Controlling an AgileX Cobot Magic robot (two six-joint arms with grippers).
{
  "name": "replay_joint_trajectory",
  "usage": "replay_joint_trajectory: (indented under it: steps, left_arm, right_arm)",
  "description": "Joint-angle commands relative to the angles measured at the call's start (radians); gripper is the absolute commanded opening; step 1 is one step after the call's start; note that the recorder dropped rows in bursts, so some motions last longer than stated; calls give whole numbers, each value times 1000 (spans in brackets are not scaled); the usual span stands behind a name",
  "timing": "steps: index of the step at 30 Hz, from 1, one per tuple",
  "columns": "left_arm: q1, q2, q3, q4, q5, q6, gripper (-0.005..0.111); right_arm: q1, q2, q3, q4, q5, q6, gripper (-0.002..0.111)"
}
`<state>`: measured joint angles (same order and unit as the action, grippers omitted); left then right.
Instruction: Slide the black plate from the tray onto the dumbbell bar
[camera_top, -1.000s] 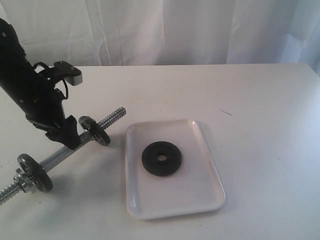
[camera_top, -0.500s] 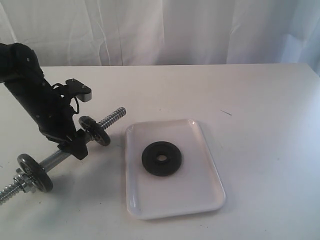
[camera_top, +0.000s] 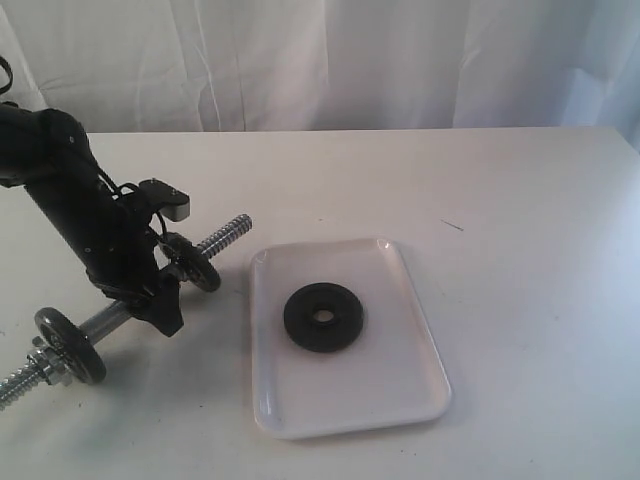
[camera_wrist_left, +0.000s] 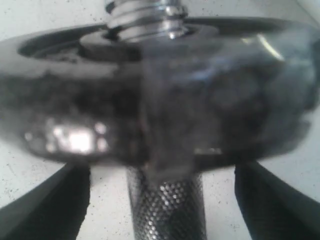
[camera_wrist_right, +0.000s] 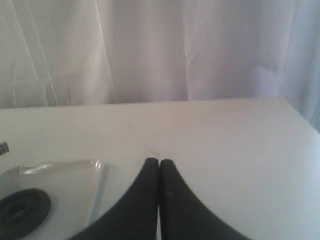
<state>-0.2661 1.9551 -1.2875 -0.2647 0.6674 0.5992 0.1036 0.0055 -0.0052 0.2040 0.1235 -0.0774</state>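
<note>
At the left, the dumbbell bar (camera_top: 110, 318) lies slantwise on the worktop (camera_top: 520, 220), a chrome rod with coarse thread at each end. One dark disc (camera_top: 68, 345) sits near its closer end and a second disc (camera_top: 195, 262) near its farther end. The left gripper (camera_top: 165, 310) is down over the rod between the two discs. In the left wrist view its jaws stand apart, a finger (camera_wrist_left: 50, 210) on each side of the knurled grip and neither touching it, with the second disc blurred and very close ahead.

Just right of the bar's farther thread lies the tray (camera_top: 400, 380), white, glossy and round-cornered with a low rim. The black plate (camera_top: 323, 316) lies flat on it, a little left of the tray's middle: a matte black ring with a raised edge and a small central hole.

The right gripper (camera_wrist_right: 159, 167), seen only in its own wrist view, has its jaws pressed together on nothing, above the worktop.

The worktop is plain white, with one small dark mark (camera_top: 452, 225) right of the tray. A white curtain (camera_top: 350, 60) hangs in folds behind it.
</note>
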Motion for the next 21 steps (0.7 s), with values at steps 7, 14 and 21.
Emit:
replay_joint_trajectory:
  steps: [7, 14, 21]
  left_arm:
    - [-5, 11, -5, -41, 14, -1, 55]
    - [-5, 11, -5, -64, 7, 2, 0]
    - [-5, -28, -3, -194, -20, 98, 0]
  right_arm:
    - [-5, -5, 5, 4, -107, 209, 0]
    - [-5, -5, 5, 5, -101, 378, 0]
    - [-5, -5, 5, 6, -115, 654, 0]
